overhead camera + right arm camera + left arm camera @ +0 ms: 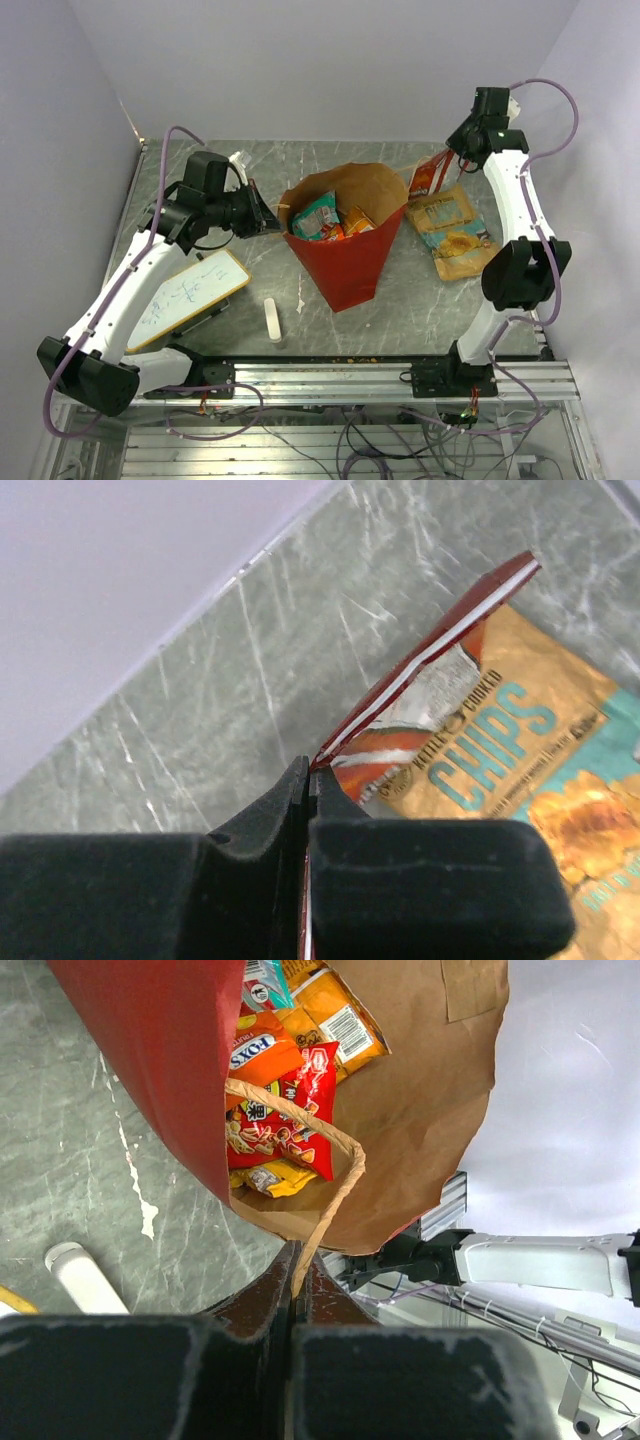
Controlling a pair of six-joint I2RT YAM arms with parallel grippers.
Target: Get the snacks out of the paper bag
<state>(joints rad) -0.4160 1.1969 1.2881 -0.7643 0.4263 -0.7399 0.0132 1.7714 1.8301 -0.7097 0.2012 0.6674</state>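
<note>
The paper bag (pixel 345 270), red outside and brown inside, stands open and tilted at mid-table. Several snacks (pixel 328 217) lie inside it: a red packet (pixel 285 1125), an orange one (pixel 265 1050) and a yellow one (pixel 340 1020). My left gripper (pixel 268 215) (pixel 298 1270) is shut on the bag's tan paper handle (pixel 335 1185) at the left rim. My right gripper (pixel 455 150) (pixel 310 780) is shut on the edge of a red snack packet (pixel 430 178) (pixel 430 650), held above the back right of the table. One yellow chips packet lies flat below it.
A white whiteboard (pixel 190 295) lies at the front left, with a small white eraser bar (pixel 272 320) (pixel 85 1278) beside it. Purple walls close in the back and both sides. A metal rail (pixel 350 375) runs along the near edge.
</note>
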